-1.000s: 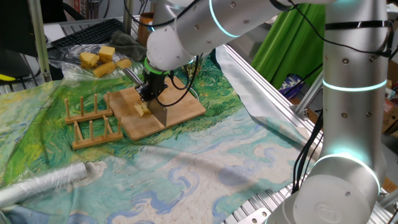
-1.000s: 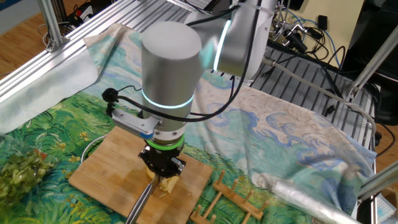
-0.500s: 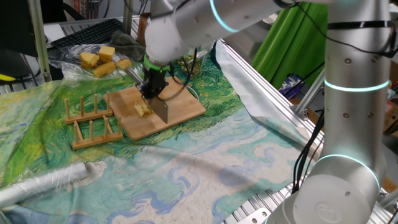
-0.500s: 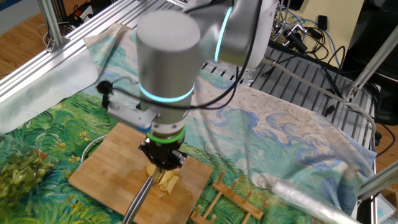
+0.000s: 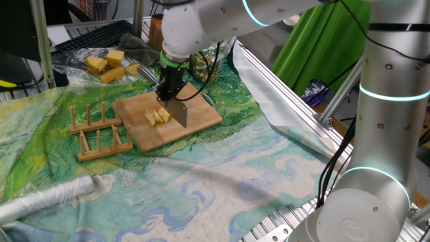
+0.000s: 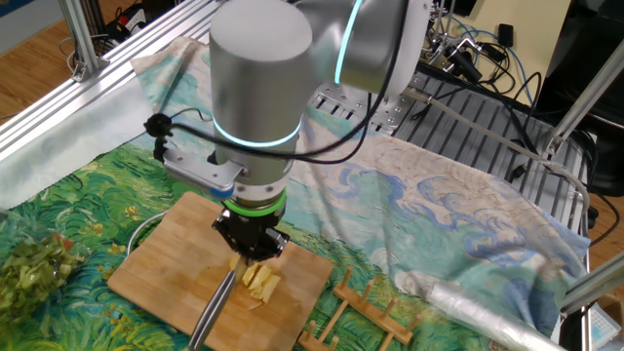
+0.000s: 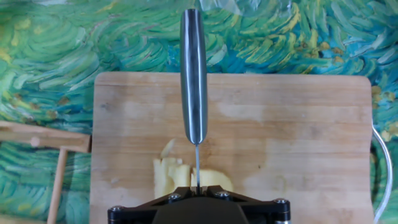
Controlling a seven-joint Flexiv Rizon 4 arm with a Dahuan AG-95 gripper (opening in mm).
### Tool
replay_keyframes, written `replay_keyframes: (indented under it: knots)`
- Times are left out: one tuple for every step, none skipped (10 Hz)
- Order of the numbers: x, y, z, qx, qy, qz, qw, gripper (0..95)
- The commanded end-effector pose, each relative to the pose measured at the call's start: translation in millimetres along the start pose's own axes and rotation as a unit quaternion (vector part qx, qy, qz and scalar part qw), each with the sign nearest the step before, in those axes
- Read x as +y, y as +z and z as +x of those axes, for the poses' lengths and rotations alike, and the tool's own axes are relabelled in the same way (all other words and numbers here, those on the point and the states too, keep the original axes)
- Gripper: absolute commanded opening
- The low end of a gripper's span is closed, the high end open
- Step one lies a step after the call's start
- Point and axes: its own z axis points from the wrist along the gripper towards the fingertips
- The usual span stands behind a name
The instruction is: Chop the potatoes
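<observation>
The potatoes (image 5: 158, 117) lie as a cluster of thin pale-yellow slices on the wooden board (image 5: 198, 115). My gripper (image 5: 168, 91) hangs just above and behind them, shut on a knife. The knife's blade (image 5: 179, 113) points down beside the slices, clear of the board. In the other fixed view the gripper (image 6: 250, 255) is over the slices (image 6: 260, 283) and the steel handle (image 6: 214, 311) sticks out toward the board's (image 6: 161, 278) front edge. The hand view shows the handle (image 7: 193, 74) running straight ahead, the thin blade below it, and slices (image 7: 174, 177) on the board (image 7: 286, 137) on both sides of the blade.
Larger deep-yellow chunks (image 5: 107, 64) rest on plastic at the back left. A wooden rack (image 5: 99, 131) stands left of the board, also seen as the rack (image 6: 363, 310). A foil roll (image 5: 47, 198) lies near the front. Green scraps (image 6: 29, 265) sit beyond the board. Aluminium rails border the cloth.
My gripper has lifted the knife up off the potatoes and shifted it a little toward the back of the board. The slices now lie uncovered beside the blade.
</observation>
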Motion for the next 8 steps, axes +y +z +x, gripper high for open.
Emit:
replay_keyframes:
  knots:
    - [0.1, -4.2, 3.1, 0.001, -0.001, 0.001, 1.0, 0.0]
    - [-0.2, -4.0, 3.2, 0.001, -0.003, 0.003, 1.0, 0.0]
    - [-0.5, -3.9, 3.3, 0.001, -0.004, 0.003, 1.0, 0.0]
    - [-0.8, -3.7, 3.4, 0.001, -0.004, 0.004, 1.0, 0.0]
    - [-1.2, -3.6, 3.5, 0.001, -0.005, 0.004, 1.0, 0.0]
    - [-1.6, -3.2, 3.7, 0.001, -0.005, 0.004, 1.0, 0.0]
    - [-1.9, -3.0, 3.7, 0.002, -0.005, 0.003, 1.0, 0.0]
    - [-2.5, -3.0, 3.6, 0.002, -0.006, 0.004, 1.0, 0.0]
